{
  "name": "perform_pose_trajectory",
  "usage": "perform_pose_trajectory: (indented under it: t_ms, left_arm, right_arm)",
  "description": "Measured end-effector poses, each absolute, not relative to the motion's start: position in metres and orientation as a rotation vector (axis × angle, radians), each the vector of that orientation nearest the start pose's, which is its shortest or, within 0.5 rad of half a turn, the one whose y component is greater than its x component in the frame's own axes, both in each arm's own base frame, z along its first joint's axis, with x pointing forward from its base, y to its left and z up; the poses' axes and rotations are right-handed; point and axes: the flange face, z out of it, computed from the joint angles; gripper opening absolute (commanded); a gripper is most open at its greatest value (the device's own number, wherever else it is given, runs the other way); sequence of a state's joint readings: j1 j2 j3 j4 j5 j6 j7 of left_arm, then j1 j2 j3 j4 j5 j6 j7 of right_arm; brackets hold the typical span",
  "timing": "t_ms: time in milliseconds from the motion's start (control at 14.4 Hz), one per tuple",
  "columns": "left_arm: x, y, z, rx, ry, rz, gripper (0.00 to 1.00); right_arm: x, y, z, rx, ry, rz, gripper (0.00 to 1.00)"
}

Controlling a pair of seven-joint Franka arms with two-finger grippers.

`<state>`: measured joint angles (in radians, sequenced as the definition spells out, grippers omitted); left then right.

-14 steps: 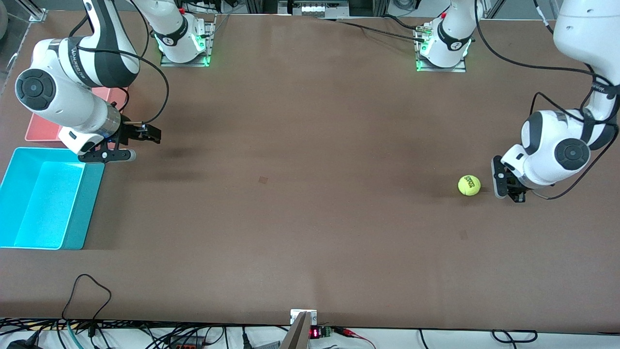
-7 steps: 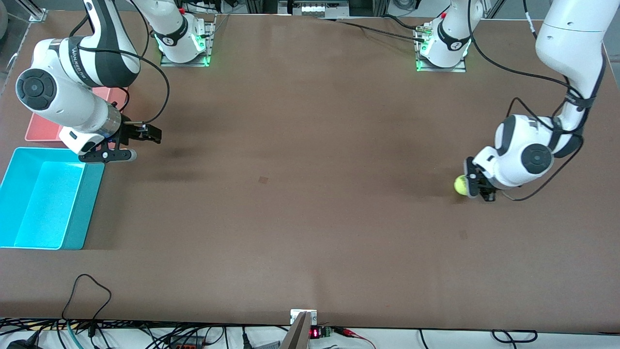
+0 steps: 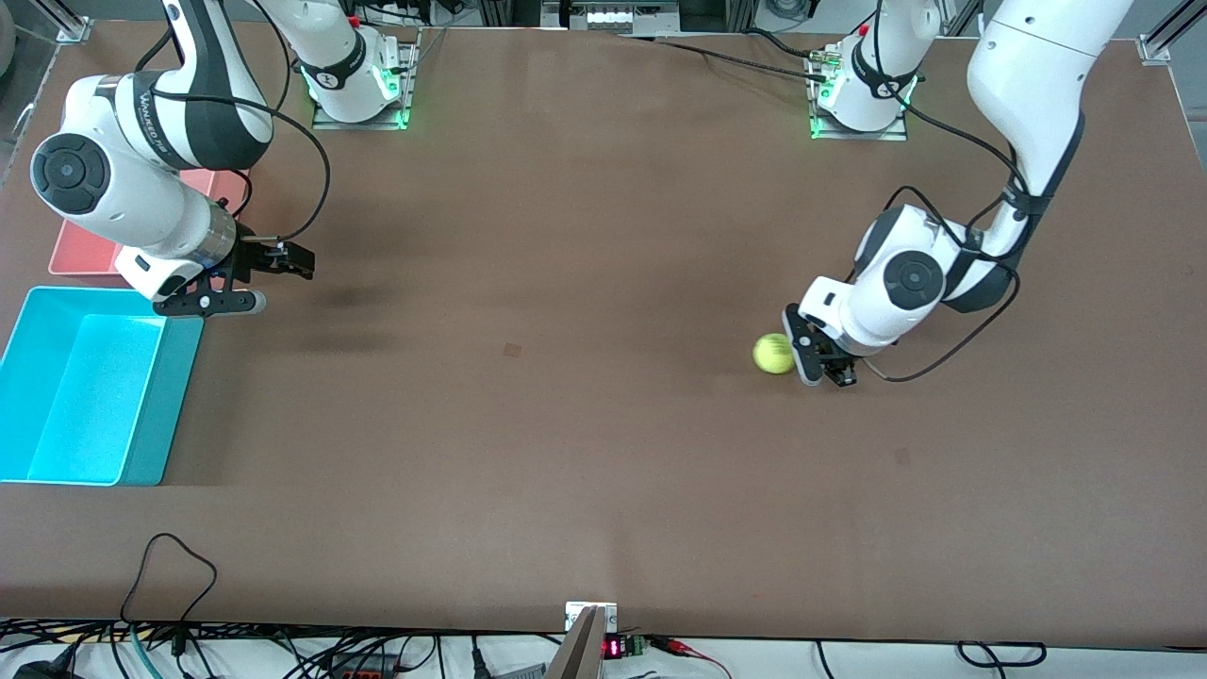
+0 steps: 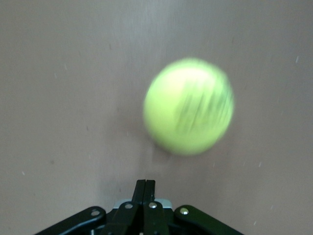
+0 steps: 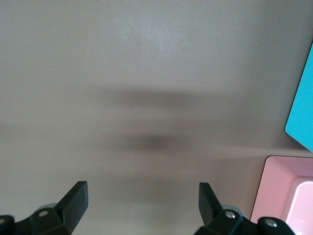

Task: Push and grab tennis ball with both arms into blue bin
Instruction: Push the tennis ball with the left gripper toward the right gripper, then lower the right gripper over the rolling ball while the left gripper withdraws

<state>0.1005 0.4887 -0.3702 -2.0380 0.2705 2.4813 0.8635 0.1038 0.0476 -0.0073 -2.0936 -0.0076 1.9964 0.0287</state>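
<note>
Left gripper [image 3: 818,363], fingers pressed together, nudges the tennis ball [image 3: 773,354] at its own end of the table; right gripper [image 3: 247,280] waits spread beside the blue bin [image 3: 156,415], most of the push still ahead

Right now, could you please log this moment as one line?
left pincer: shut, pushing tennis ball | right pincer: open, waiting by blue bin

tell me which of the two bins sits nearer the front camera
The blue bin. It lies lower in the front view than the pink bin, which sits beside it toward the robot bases and is partly hidden by the right arm.
</note>
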Motion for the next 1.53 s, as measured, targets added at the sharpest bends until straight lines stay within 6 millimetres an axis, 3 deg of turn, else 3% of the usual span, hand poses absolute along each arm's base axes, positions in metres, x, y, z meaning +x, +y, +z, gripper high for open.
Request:
perform_pose_trajectory:
  t_ms: [139,277,485,693,901,1318,1387,1456,1526]
  left_arm:
    - [0.581,-0.135,0.221,-2.513,1.884,0.021,0.0]
    - [0.588,-0.09,0.238,-2.526,1.859,0.122,0.0]
    - [0.6,-0.049,0.296,-2.542,1.801,0.307,0.0]
    - [0.613,-0.043,0.366,-2.552,1.748,0.42,0.0]
    - [0.623,-0.043,0.411,-2.561,1.714,0.431,0.0]
    - [0.626,-0.032,0.442,-2.625,1.599,0.476,0.0]
    - [0.625,-0.03,0.449,-2.65,1.549,0.488,0.03]
    - [0.625,-0.028,0.457,-2.682,1.479,0.499,0.15]
    - [0.623,-0.027,0.467,-2.72,1.391,0.525,0.54]
  right_arm:
    - [0.534,0.051,0.388,-3.147,-0.112,0.227,1.0]
    - [0.534,0.051,0.388,-3.147,-0.112,0.227,1.0]
    - [0.534,0.051,0.388,-3.147,-0.113,0.229,1.0]
    - [0.535,0.052,0.382,-3.147,-0.114,0.245,1.0]
    - [0.535,0.057,0.38,-3.147,-0.129,0.252,1.0]
    - [0.533,0.072,0.367,-3.145,-0.172,0.29,1.0]
    - [0.533,0.073,0.362,-3.144,-0.176,0.307,1.0]
    - [0.533,0.074,0.356,-3.144,-0.177,0.323,1.0]
    - [0.533,0.074,0.352,-3.143,-0.177,0.337,1.0]
